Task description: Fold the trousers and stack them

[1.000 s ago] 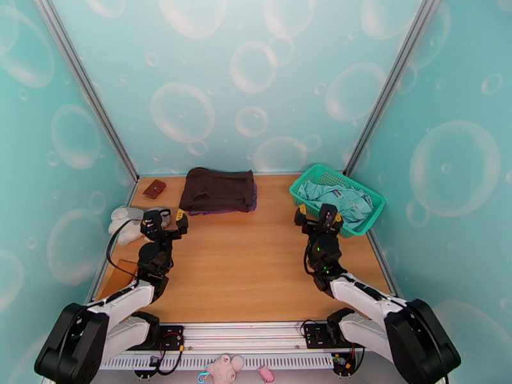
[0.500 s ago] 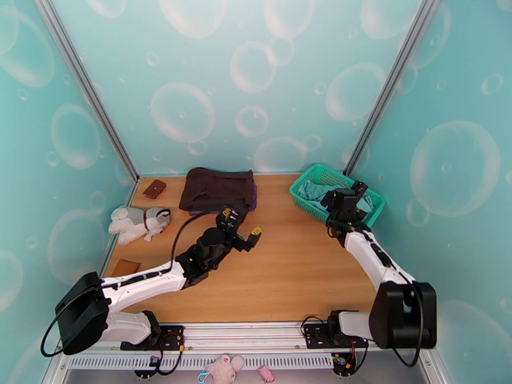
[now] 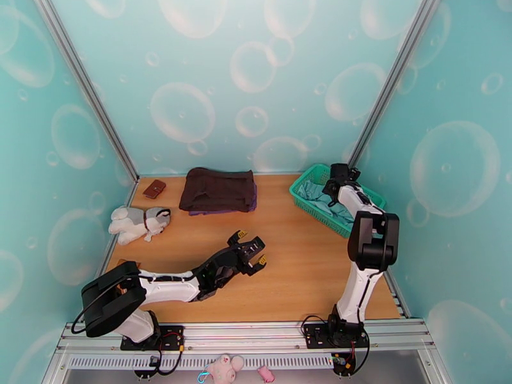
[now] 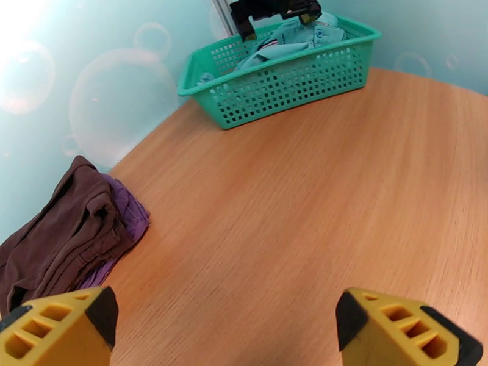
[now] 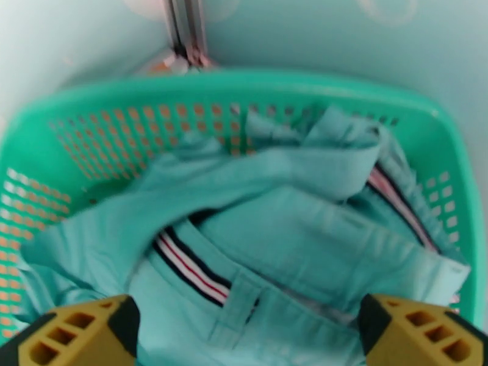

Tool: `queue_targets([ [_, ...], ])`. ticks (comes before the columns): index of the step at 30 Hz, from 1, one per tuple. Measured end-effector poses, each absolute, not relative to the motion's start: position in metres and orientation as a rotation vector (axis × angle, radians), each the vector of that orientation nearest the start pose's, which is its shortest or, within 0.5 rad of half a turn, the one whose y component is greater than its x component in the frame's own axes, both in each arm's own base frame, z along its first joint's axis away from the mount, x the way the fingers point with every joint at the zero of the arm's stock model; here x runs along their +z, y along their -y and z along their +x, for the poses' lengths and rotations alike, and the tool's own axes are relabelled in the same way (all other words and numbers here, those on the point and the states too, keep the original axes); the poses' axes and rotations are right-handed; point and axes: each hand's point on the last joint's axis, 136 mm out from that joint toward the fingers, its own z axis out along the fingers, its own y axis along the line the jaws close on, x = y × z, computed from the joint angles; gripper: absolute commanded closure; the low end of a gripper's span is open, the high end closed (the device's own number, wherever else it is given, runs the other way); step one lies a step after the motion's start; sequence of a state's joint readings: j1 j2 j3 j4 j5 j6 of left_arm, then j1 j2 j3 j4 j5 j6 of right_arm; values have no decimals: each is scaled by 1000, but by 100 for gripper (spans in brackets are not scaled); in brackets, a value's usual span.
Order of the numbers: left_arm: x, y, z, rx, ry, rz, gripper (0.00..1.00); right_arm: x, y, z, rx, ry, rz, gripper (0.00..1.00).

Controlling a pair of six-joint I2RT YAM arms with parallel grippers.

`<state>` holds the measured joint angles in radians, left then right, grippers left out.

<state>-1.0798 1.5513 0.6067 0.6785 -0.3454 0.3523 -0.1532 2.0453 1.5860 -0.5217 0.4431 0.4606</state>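
So the trousers (image 5: 274, 239) are seen bunched up inside the green mesh basket (image 3: 301, 201), which is parked at the far right corner of the desk (image 3: 301, 270). It's light teal cloth, all crumpled, and a bit of waistband (image 5: 189, 263) with white, dark and red stripes can be made out near the middle of the heap.

The right gripper (image 3: 337, 177) is held right over the basket with its jaws spread wide and nothing pinched between them. From the wrist view the yellow fingertips (image 5: 73, 333) sit at either side with the cloth underneath. Whether the cloth is actually being touched can't be told.

The left gripper (image 3: 251, 246) is stretched out low over the bare middle of the desk, pointed toward the basket, jaws wide apart too and nothing held.

Other stuff: a dark brown folded garment (image 3: 217, 189) is laid at the back of the desk on top of something purple (image 4: 125, 208), well apart from the basket. A plush dog (image 3: 137, 222) is lying by the left edge, and a small brown wallet-looking thing (image 3: 154, 188) is in the far left corner.
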Motion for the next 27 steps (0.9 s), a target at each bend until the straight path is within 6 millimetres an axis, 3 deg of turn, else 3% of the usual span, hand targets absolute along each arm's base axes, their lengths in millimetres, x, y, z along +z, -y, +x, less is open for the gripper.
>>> queue_targets([
  [2, 159, 358, 256, -197, -1501, 986, 1, 78, 151, 493, -459, -2361, 908, 4],
  [5, 165, 359, 253, -200, -1485, 965, 1, 64, 151, 498, -468, -2387, 909, 17],
  [7, 166, 356, 252, -195, -1479, 952, 0, 63, 152, 500, -455, -2388, 911, 34],
  [9, 168, 350, 250, -185, -1475, 930, 0, 62, 150, 502, -425, -2391, 906, 58],
  [14, 177, 341, 254, -166, -1463, 867, 1, 59, 148, 503, -340, -2384, 898, 96],
  [17, 183, 338, 257, -153, -1458, 831, 1, 69, 145, 499, -288, -2365, 892, 100],
  [20, 189, 332, 258, -141, -1455, 799, 1, 89, 138, 494, -250, -2343, 866, 100],
  [22, 193, 327, 258, -137, -1450, 777, 0, 116, 132, 492, -240, -2306, 832, 100],
  [27, 212, 311, 253, -158, -1412, 706, 1, 223, 102, 488, -192, -2114, 704, 100],
])
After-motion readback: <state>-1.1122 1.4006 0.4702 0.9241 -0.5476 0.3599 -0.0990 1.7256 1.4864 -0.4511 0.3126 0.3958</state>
